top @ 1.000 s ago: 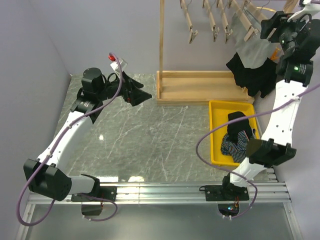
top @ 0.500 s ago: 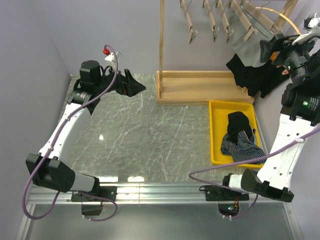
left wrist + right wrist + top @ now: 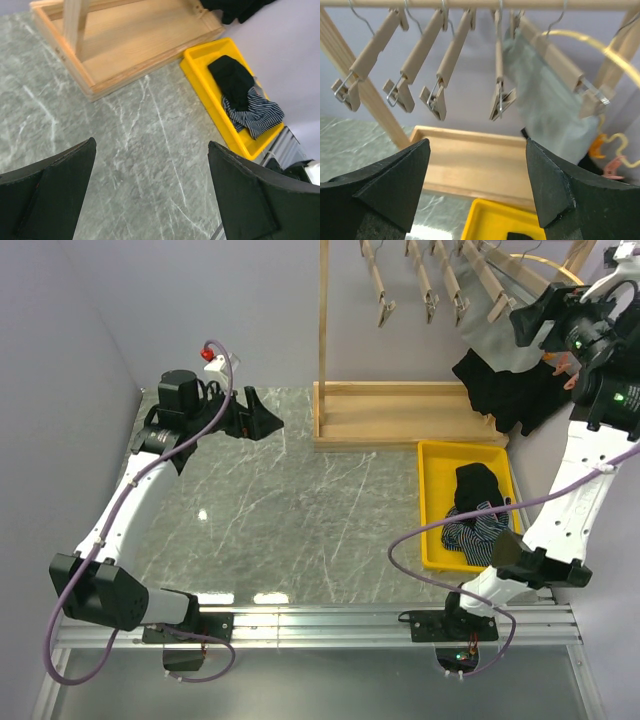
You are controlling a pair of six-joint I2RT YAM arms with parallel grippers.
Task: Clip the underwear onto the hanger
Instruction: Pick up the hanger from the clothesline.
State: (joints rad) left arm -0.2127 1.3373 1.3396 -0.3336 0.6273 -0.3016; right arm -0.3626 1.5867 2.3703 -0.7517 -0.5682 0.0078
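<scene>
R gripper (image 3: 477, 143) wide open, empty; hanger clip (image 3: 500, 104) just ahead, air gap between. L gripper (image 3: 151, 145) wide open, empty, table (image 3: 125, 167) below, tray (image 3: 204, 94) edge ahead-right.

I see black underwear (image 3: 474, 486) crumpled over striped underwear (image 3: 480, 532) in the yellow tray (image 3: 427, 505). Wooden clip hangers (image 3: 451, 55) hang tilted in a row, one holding a grey garment (image 3: 540, 105).

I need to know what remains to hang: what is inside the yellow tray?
The yellow tray holds a black garment lying partly over a striped garment. Anything beneath these two is covered and cannot be seen.
</scene>
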